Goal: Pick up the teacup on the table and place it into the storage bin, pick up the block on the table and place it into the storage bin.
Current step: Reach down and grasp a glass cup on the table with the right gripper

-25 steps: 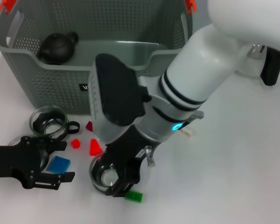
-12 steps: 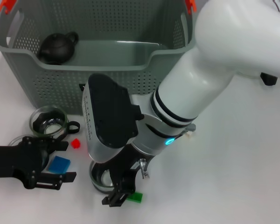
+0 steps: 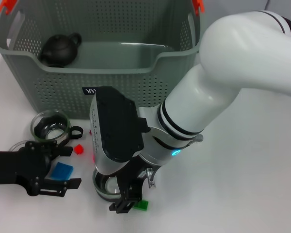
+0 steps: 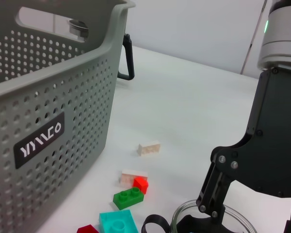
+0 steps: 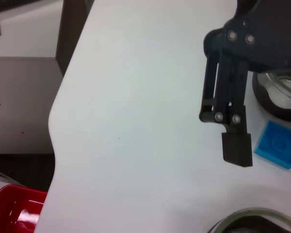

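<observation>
Grey-green perforated storage bin fills upper left of head view; only a dark teapot inside, so neither item is placed yet. Right gripper low at bottom centre, over a glass teacup on the white table; its fingers have not yet closed on the rim. Green block just beside it. Left gripper at lower left, fingers spread wide, straddling a blue block. Both picks and both placements remain.
</observation>
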Motion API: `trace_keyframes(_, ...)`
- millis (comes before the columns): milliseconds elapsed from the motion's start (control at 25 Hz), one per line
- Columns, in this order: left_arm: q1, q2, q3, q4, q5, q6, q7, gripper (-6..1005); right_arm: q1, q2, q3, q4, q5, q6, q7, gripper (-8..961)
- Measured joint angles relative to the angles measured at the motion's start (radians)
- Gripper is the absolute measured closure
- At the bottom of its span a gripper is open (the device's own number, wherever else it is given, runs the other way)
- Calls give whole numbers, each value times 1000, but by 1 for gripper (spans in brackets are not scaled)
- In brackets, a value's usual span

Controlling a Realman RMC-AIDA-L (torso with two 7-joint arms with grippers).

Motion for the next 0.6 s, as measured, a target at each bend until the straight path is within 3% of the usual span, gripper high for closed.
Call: trace_keyframes(600,0,-2,1,-3,0,-2,0,123,-26,2,-43,14,7,56,-3,179)
